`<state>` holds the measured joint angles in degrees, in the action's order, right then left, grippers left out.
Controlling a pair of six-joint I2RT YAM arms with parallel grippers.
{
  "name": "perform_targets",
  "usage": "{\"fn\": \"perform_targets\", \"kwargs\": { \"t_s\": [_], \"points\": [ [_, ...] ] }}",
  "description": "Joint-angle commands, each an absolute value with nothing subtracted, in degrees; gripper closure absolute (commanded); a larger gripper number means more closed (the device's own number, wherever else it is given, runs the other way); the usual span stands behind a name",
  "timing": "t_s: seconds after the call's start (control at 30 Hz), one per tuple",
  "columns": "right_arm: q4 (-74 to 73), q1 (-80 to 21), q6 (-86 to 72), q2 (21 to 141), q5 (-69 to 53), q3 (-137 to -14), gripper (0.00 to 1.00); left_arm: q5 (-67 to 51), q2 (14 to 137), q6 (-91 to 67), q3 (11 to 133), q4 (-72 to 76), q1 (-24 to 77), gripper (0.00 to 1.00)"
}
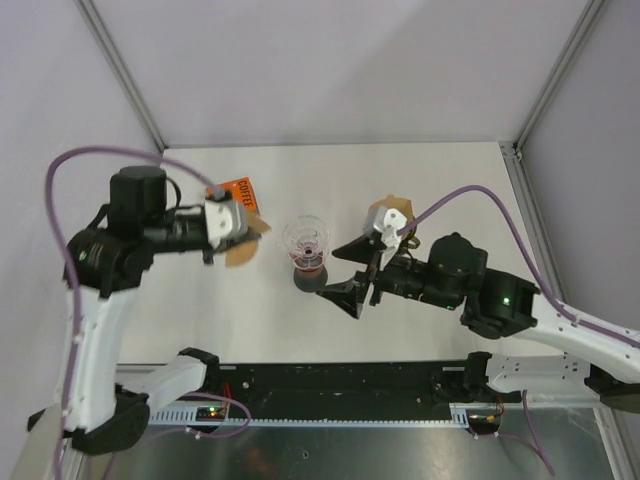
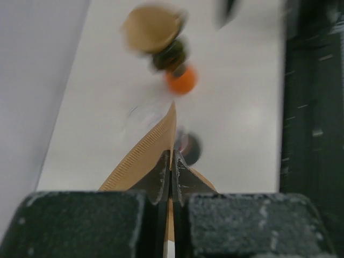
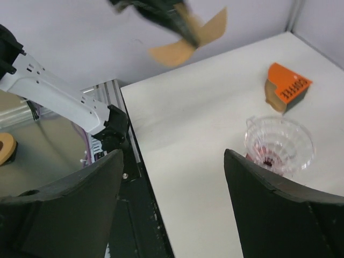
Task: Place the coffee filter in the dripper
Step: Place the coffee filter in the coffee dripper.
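Top external view: the left gripper (image 1: 238,238), jaws closed on a brown paper coffee filter (image 1: 245,250), hangs over the table (image 1: 420,170) left of the clear glass dripper (image 1: 307,238). The dripper stands on its dark base (image 1: 308,280) near the middle of the surface. The filter is apart from the dripper and the cone looks empty. The pickup is therefore done, while the carry across, the lowering into the cone and the release are left. An orange coffee pack (image 1: 240,192) lies beyond the gripper toward the far edge. The right gripper (image 1: 337,272), jaws spread wide and holding nothing, waits just right of the dripper's base, toward the near edge.

Left wrist view: the two fingers (image 2: 158,180) meet on the filter, which is pinched flat and seen edge-on. Its ribbed seam slants from lower left up toward the centre, and the long axis appears to lie across the gripper's own line toward the dripper, only a blur beyond.

Right wrist view: of the open fingers, the right-hand one has the empty dripper and the orange pack beyond it. Above them, blurred, the filter shows as a flattened fan held near its middle, one lobe slanting down-left and the other up-right. Which end is the pointed one cannot be told here.
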<state>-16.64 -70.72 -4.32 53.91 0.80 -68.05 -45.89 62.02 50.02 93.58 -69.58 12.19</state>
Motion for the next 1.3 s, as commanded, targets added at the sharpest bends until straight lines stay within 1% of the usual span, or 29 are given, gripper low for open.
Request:
{"fn": "perform_targets", "kwargs": {
  "t_s": [0.0, 0.03, 0.1, 0.2, 0.4, 0.5, 0.53, 0.67, 0.77, 0.87, 0.9, 0.97, 1.0, 1.03, 1.07, 1.1, 1.17, 1.2, 1.27],
  "points": [
    [-7.4, -70.5, 1.69, 58.03, -6.79, -71.54, 0.17, -58.23, 58.92, 40.3, 96.92, -79.1, 22.16, 1.0],
    [-6.03, -70.1, 2.12, 58.81, -9.42, -71.94, 0.14, -59.09, 58.46, 39.75, 97.46, -79.06, 22.77, 1.0],
    [-3.62, -69.2, 2.44, 60.05, -13.69, -72.52, 0.12, -59.64, 57.53, 39.49, 97.84, -79.07, 23.27, 1.0],
    [-1.09, -68.38, 2.92, 61.56, -17.92, -73.46, 0.15, -62.39, 56.25, 39.89, 97.43, -79.31, 23.53, 1.0],
    [2.85, -68.48, 2.97, 65.43, -24.04, -76.1, 0.28, -64.54, 55.16, 40.68, 96.96, -79.57, 24.03, 1.0],
    [4.44, -68.48, 2.57, 66.78, -26.02, -77.14, 0.43, -64.8, 54.87, 40.98, 96.88, -79.62, 24.31, 1.0],
    [4.64, -68.47, 2.38, 67.36, -27.03, -77.64, 0.45, -64.61, 54.81, 41.1, 96.82, -79.63, 24.41, 1.0],
    [4.44, -68.58, 1.47, 69.68, -29.34, -79.73, 0.47, -64.47, 54.63, 41.25, 96.46, -79.63, 24.69, 1.0],
    [3.05, -68.56, 1.23, 71.32, -29.77, -81.48, 0.62, -64.32, 54.39, 41.59, 96.11, -79.63, 24.76, 1.0],
    [1.73, -68.73, 0.99, 72.89, -30.93, -83.11, 0.69, -64.37, 54.36, 41.74, 96.09, -79.6, 24.79, 1.0],
    [1.13, -68.82, 1.02, 73.45, -31.07, -83.83, 0.74, -64.35, 54.43, 41.74, 96.25, -79.61, 24.79, 1.0],
    [-0.79, -68.91, 0.94, 74.08, -30.82, -84.85, 0.92, -64.34, 54.45, 41.64, 96.75, -79.58, 24.79, 1.0],
    [-2.02, -68.86, 0.78, 74.09, -30.35, -85.14, 0.96, -64.34, 54.52, 41.52, 97.07, -79.52, 24.79, 1.0],
    [-2.99, -68.84, 0.65, 73.96, -29.72, -85.15, 0.98, -64.21, 54.46, 41.24, 97.31, -79.44, 24.79, 0.96],
    [-3.82, -68.87, 0.41, 73.41, -28.44, -85.07, 0.99, -63.92, 54.39, 40.92, 97.39, -79.32, 24.79, 0.88],
    [-4.37, -68.8, 0.29, 72.83, -27.1, -84.55, 0.99, -63.29, 54.26, 40.59, 97.48, -79.08, 24.74, 0.71],
    [-4.94, -68.59, -1.31, 71.05, -23.43, -83.14, 1.0, -62.14, 53.71, 40.49, 97.43, -78.61, 24.71, 0.44],
    [-5.37, -68.49, -2.06, 69.98, -21.29, -82.48, 1.0, -61.57, 53.27, 40.5, 97.32, -78.37, 24.66, 0.37],
    [-6.95, -68.49, -2.89, 68.36, -17.45, -81.6, 1.0, -60.79, 52.25, 40.51, 96.93, -77.97, 24.14, 0.3]
  ]
}}
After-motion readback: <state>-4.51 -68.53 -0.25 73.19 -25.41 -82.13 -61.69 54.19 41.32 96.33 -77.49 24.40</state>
